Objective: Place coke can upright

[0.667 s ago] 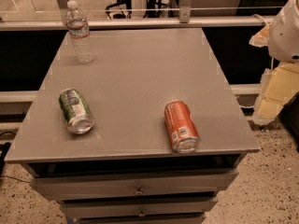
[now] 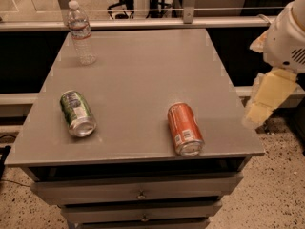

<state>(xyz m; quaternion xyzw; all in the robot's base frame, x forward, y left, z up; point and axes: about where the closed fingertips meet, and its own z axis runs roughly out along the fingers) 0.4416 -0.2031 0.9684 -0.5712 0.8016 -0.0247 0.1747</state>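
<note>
The coke can (image 2: 185, 129) is orange-red with silver ends and a small white label panel. It lies on its side near the front right edge of the grey table top (image 2: 138, 70), with its open-top end towards the front. My gripper (image 2: 259, 112), cream-coloured, hangs off the right side of the table, to the right of the coke can and apart from it. It holds nothing. The white arm body (image 2: 288, 35) sits above it at the right edge of the view.
A green-and-silver can (image 2: 77, 113) lies on its side at the front left. A clear plastic water bottle (image 2: 81, 32) stands upright at the back left. Drawers (image 2: 140, 193) sit under the table top. A rail (image 2: 143, 24) runs behind.
My arm and gripper have shifted slightly left towards the table's right edge. The cans and bottle have not moved.
</note>
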